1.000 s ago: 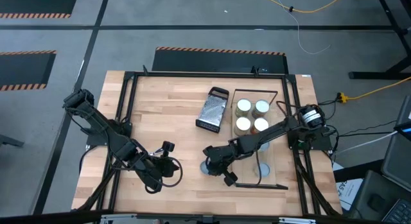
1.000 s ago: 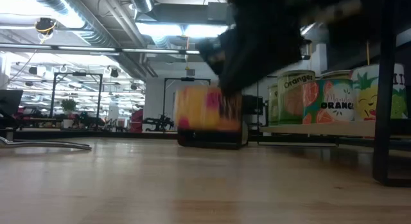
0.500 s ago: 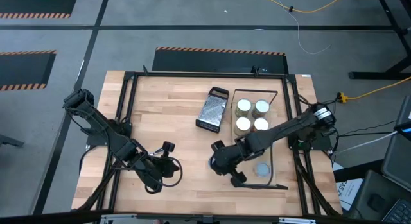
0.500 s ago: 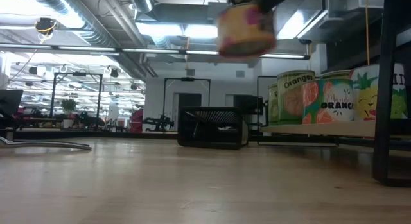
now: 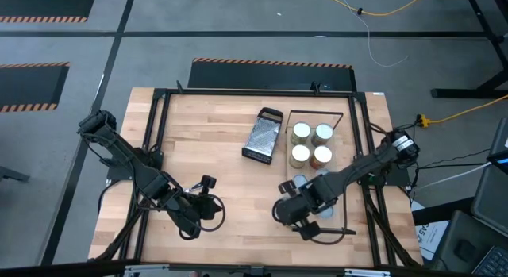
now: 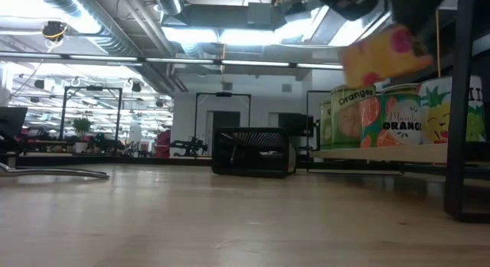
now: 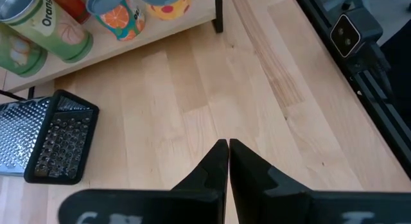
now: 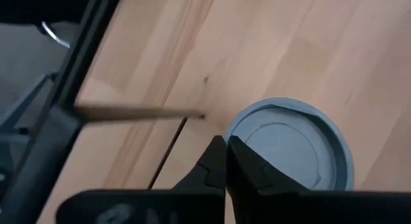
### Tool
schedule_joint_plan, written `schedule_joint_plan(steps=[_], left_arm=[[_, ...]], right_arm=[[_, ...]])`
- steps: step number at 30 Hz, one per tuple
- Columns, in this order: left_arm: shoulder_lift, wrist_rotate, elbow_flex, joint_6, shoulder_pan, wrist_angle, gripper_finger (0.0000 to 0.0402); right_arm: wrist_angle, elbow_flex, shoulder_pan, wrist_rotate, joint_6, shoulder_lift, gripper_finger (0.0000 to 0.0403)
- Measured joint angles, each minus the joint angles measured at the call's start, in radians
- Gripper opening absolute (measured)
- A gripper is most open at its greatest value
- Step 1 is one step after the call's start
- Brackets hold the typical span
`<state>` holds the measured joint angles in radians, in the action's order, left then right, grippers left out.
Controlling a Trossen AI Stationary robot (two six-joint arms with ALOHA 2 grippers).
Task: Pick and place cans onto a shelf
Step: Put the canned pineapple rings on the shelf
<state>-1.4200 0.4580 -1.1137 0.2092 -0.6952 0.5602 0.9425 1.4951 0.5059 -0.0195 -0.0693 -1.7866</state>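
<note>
"Yellow can (image 6: 380, 54), where is it?"
"Tilted in the air beside the cans (image 6: 354, 115) standing on the shelf (image 6: 383, 154). The right gripper (image 8: 226, 147) has its jaws pinching the rim."
"Left gripper (image 7: 228, 147)?"
"Jaws pressed together, empty, over the bench (image 7: 192, 121)."

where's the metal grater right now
In the high view, the flat metal grater with the black handle lies on the wooden tabletop near its far edge, just left of the shelf and its four grouped cans.
</note>
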Motion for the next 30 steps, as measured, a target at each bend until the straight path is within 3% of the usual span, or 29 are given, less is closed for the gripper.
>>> schedule_joint_plan(steps=[8,15,30], left_arm=[[0.0,0.001,0.0,0.0,0.0,0.0,0.0008],[0.0,0.001,0.0,0.0,0.0,0.0,0.0008],[0.0,0.003,0.0,0.001,0.0,-0.002,0.0008]], right_arm=[[0.042,-0.064,0.023,-0.007,-0.078,0.01,0.0002],[-0.004,-0.188,0.028,0.003,-0.156,0.117,0.0002],[-0.46,-0.628,0.05,0.04,-0.266,0.47,0.0002]])
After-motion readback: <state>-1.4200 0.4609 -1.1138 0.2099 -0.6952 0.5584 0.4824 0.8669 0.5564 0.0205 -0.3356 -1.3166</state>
